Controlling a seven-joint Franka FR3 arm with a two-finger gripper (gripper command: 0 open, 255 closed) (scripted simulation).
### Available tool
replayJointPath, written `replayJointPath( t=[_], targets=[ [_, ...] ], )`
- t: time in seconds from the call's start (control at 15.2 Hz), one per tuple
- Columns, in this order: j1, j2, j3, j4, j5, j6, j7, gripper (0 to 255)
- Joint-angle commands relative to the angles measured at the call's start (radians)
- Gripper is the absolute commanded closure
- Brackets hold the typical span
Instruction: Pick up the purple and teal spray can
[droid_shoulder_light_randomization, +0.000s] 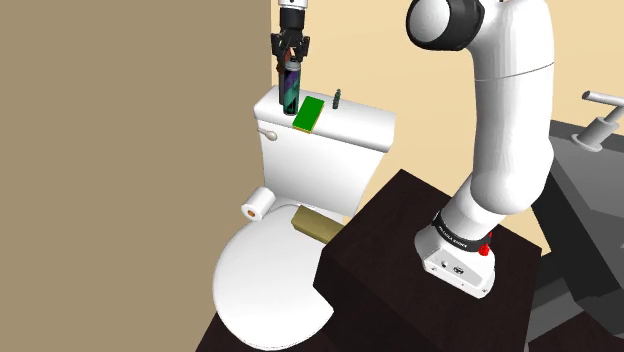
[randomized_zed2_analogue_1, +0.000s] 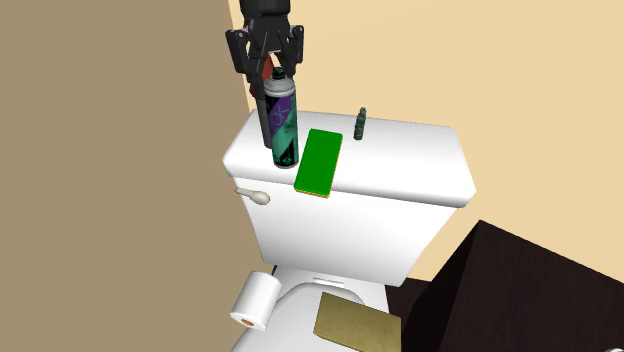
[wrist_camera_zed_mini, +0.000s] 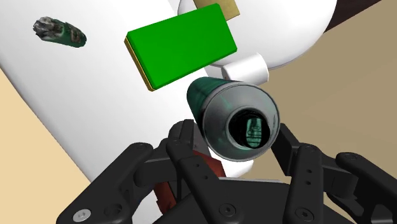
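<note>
Gripper (wrist_camera_zed_mini: 232, 129) is hung straight down over the spray can (randomized_zed2_analogue_1: 282, 125). The black fingers stand apart astride its top end, and by the look of it nothing is clamped yet.

The can is stood on the toilet tank lid (randomized_zed2_analogue_1: 410, 170), at the end nearest the tan wall, with its base on the lid. Its long axis is vertical. The nozzle end is pointed up into the palm, and purple and teal markings are seen round the dark body.

For a clean grasp:
- The hand should probably be lowered a touch more, so the pads land on the straight body rather than the tapered shoulder.
- The can should be kept centred between the pads and the closure made square.
- The lift should then be taken straight up along the axis, so the can isn't tipped.

A green block (randomized_zed2_analogue_1: 320, 162) is laid flat just beside the can and is not to be knocked. A small dark bottle (randomized_zed2_analogue_1: 361, 124) is stood farther along the lid, well apart.
</note>
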Motion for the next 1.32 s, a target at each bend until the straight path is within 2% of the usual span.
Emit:
replayJointPath(
  t=[0.0, 0.13, 0.46, 0.86, 1.12, 1.25],
  targets=[
    [0.000, 0.001, 0.000, -0.001, 0.000, 0.000, 0.000, 255],
    [0.000, 0.001, 0.000, -0.001, 0.000, 0.000, 0.000, 255],
    [-0.005, 0.015, 0.001, 0.090, 0.001, -0.076, 0.012, 255],
    [-0.014, 0.054, 0.005, 0.235, 0.005, -0.181, 0.028, 255],
    [-0.024, 0.106, 0.009, 0.379, 0.010, -0.271, 0.044, 255],
    [-0.025, 0.108, 0.009, 0.385, 0.010, -0.275, 0.045, 255]
  ],
)
